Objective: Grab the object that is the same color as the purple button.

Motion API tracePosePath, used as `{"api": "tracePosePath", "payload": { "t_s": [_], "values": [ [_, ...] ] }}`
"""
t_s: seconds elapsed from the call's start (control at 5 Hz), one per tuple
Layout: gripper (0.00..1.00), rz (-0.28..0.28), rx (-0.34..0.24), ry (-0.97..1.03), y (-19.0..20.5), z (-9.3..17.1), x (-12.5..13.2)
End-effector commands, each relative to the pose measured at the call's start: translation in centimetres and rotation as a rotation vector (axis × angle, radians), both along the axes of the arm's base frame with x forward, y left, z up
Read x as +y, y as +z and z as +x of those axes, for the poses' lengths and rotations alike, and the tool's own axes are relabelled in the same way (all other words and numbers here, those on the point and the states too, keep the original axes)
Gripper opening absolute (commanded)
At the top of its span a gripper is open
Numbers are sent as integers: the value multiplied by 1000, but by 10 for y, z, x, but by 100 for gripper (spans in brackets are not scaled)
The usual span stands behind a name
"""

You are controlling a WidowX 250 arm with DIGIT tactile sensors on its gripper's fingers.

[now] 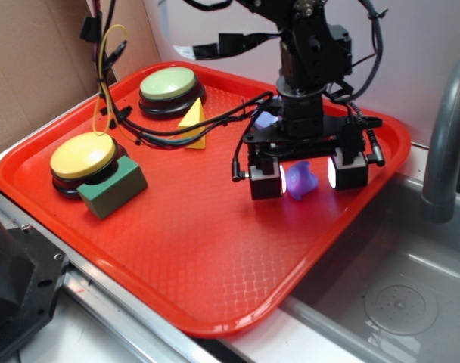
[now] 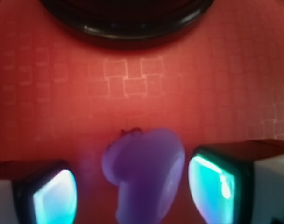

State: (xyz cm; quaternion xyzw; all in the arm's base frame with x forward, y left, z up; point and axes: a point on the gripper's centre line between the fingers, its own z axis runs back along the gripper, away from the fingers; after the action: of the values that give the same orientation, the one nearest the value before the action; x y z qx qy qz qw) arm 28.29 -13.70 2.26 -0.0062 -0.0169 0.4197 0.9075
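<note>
My pincer (image 1: pixel 306 177): its jaws stand apart, one on each side of the purple toy (image 1: pixel 299 180), not clamped.
Purple toy: it lies on the red tray (image 1: pixel 215 265) between my glowing pads (image 2: pixel 55 198), near the tray's right edge.
Purple button (image 1: pixel 265 119): behind my arm, mostly hidden.
Free room: bare tray in front.
Writing: I can read none.

My arm (image 1: pixel 309 57) is black, blocky and draped with black cables. My gripper (image 1: pixel 306 175) ends in two boxy black-and-white fingers (image 1: pixel 266 180) whose inner pads (image 2: pixel 55 196) glow white outside, teal up close.
</note>
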Motion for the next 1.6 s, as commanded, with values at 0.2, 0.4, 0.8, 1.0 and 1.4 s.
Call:
{"api": "tracePosePath", "payload": {
  "t_s": [0.2,0.4,0.8,1.0,1.4],
  "values": [
    [0,18,-61,-54,34,9,9],
    [0,-4,-24,-141,51,5,17],
    [0,-4,54,-421,97,-12,39],
    [0,3,79,-509,122,-26,60],
    [0,19,38,-646,140,-50,102]
  ]
}}
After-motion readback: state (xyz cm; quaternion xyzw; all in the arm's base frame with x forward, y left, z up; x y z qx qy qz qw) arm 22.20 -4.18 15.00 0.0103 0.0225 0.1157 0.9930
